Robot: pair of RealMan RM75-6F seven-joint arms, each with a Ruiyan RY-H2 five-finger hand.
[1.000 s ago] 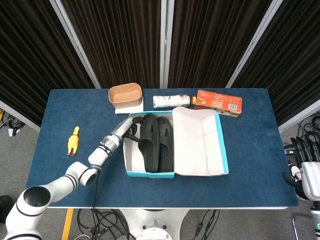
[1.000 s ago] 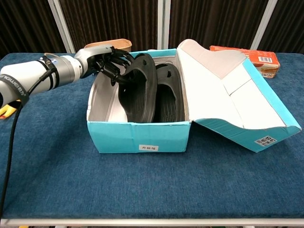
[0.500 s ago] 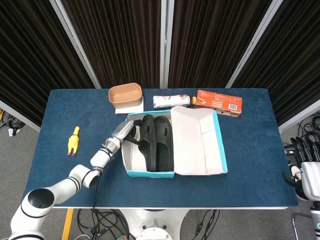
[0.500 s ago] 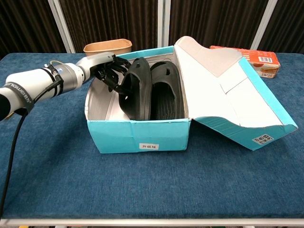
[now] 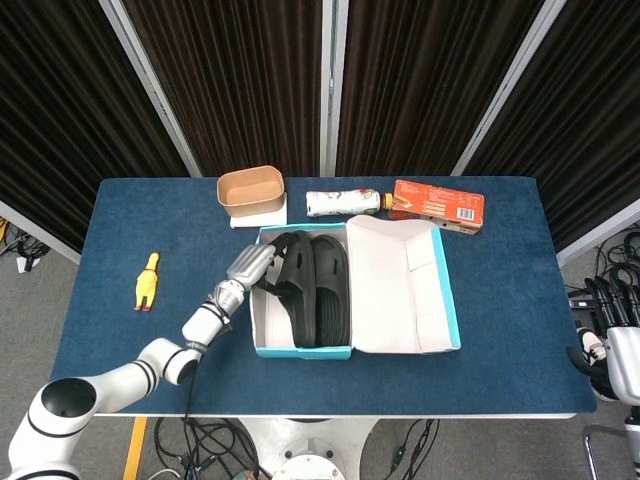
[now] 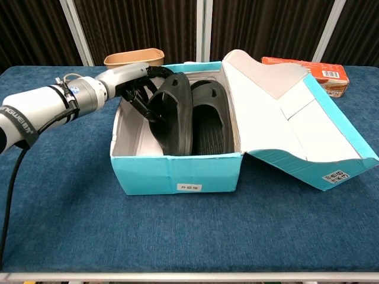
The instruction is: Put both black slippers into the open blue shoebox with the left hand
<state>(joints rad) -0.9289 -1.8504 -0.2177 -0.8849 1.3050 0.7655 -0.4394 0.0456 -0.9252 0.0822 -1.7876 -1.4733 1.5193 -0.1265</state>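
The open blue shoebox (image 5: 300, 348) (image 6: 177, 171) stands mid-table, its lid (image 5: 405, 285) (image 6: 296, 127) folded out to the right. One black slipper (image 5: 331, 285) (image 6: 213, 118) lies flat inside, on the box's right side. The other black slipper (image 5: 293, 285) (image 6: 174, 112) leans on its edge against it, inside the box. My left hand (image 5: 249, 268) (image 6: 131, 87) reaches over the box's left wall and grips that tilted slipper's outer edge with curled fingers. My right hand (image 5: 612, 350) hangs off the table's right edge; its finger pose is unclear.
A tan bowl (image 5: 251, 190) (image 6: 134, 58) sits just behind the box. A patterned bottle (image 5: 342, 203) and an orange carton (image 5: 437, 204) (image 6: 308, 68) lie along the back. A yellow rubber chicken (image 5: 147, 280) lies at the left.
My left hand has stayed about where it was, and so has the tilted slipper. The box shifted slightly on the table.
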